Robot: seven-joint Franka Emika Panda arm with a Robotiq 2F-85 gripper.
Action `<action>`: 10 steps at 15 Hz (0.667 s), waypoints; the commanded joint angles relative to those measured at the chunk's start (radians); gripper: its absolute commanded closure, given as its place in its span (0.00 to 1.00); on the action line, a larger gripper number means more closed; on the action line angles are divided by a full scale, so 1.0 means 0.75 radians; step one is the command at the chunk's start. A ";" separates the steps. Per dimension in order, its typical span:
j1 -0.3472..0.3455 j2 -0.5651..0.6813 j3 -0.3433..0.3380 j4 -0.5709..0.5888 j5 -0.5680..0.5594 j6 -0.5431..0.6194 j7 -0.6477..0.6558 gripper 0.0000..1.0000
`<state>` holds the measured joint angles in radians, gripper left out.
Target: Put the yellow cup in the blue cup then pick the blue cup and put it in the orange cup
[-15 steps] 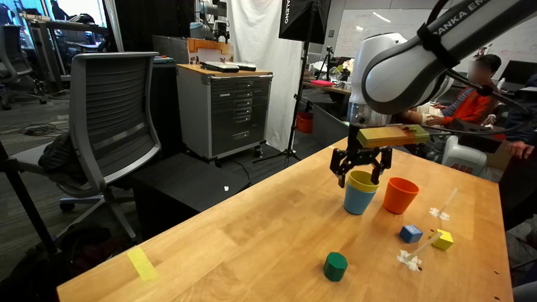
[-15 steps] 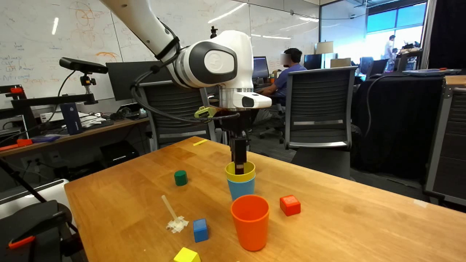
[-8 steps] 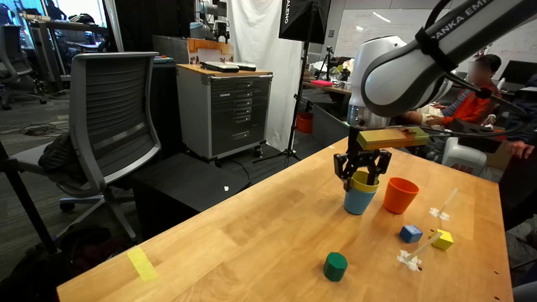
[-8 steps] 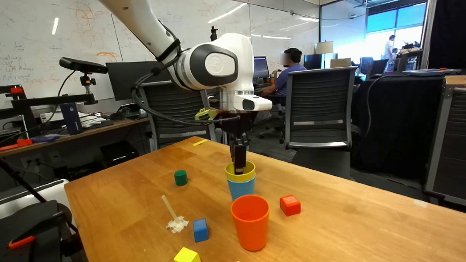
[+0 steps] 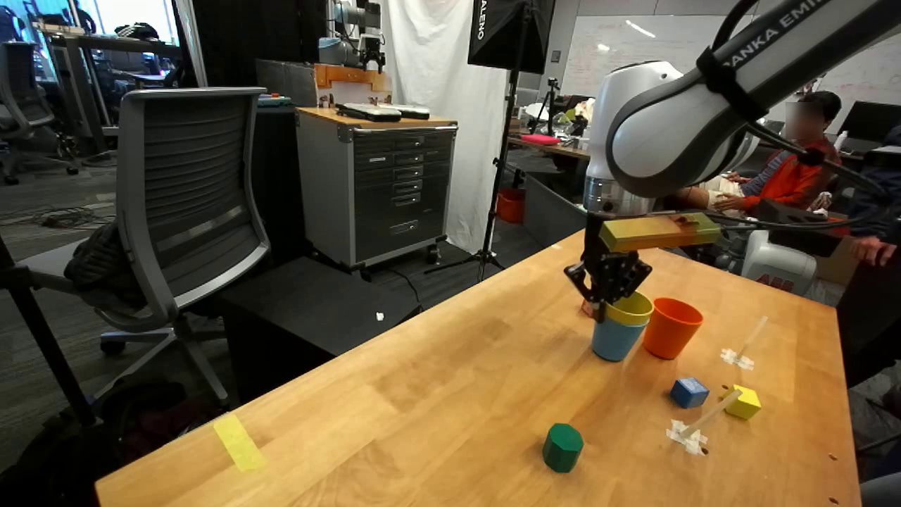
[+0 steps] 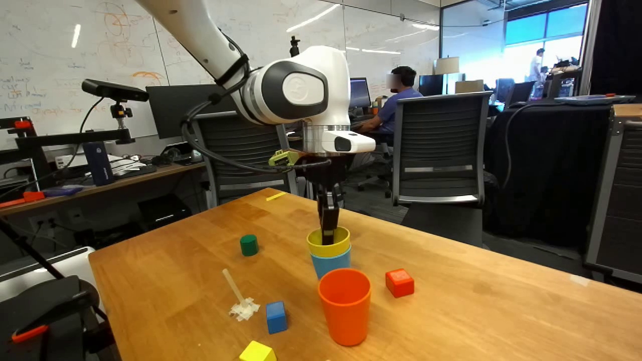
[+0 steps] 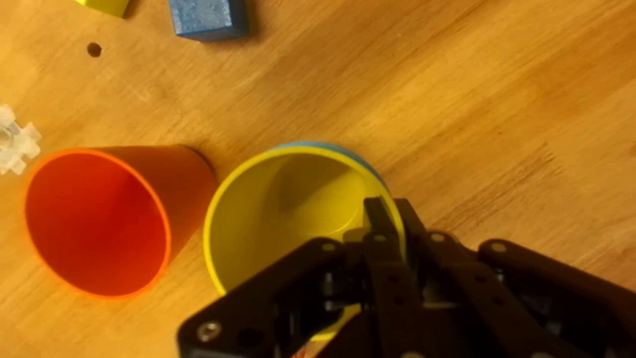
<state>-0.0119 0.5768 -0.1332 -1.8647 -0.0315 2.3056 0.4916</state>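
Observation:
The yellow cup (image 5: 633, 308) sits nested in the blue cup (image 5: 617, 343), its upper band showing above the blue rim. My gripper (image 7: 389, 205) is shut on the yellow cup's wall, one finger inside the cup and the other outside, as the wrist view shows. Whether the blue wall is also between the fingers I cannot tell. Only a thin arc of the blue cup (image 7: 320, 144) shows behind the yellow rim there. Upright and empty, the orange cup (image 6: 346, 316) stands close beside the nested pair, also visible in the wrist view.
A blue block (image 5: 690, 393) and a yellow block (image 5: 744, 403) lie near the orange cup. A green block (image 5: 563, 448) stands farther off; a red block (image 6: 399, 283) lies on another side. A stick (image 6: 234, 287) is taped at a slant to the table.
My gripper came down slightly, then its wide-apart fingers closed on the yellow cup's wall. The nested yellow and blue cups shifted a little toward the orange cup.

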 commanded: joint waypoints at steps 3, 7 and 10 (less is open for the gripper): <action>0.026 0.011 -0.035 0.025 -0.002 -0.008 0.019 0.98; 0.021 -0.021 -0.027 0.010 0.010 -0.014 0.008 0.98; 0.020 -0.057 -0.020 -0.003 0.019 -0.019 0.003 0.98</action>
<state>-0.0119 0.5719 -0.1370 -1.8631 -0.0310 2.3056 0.4915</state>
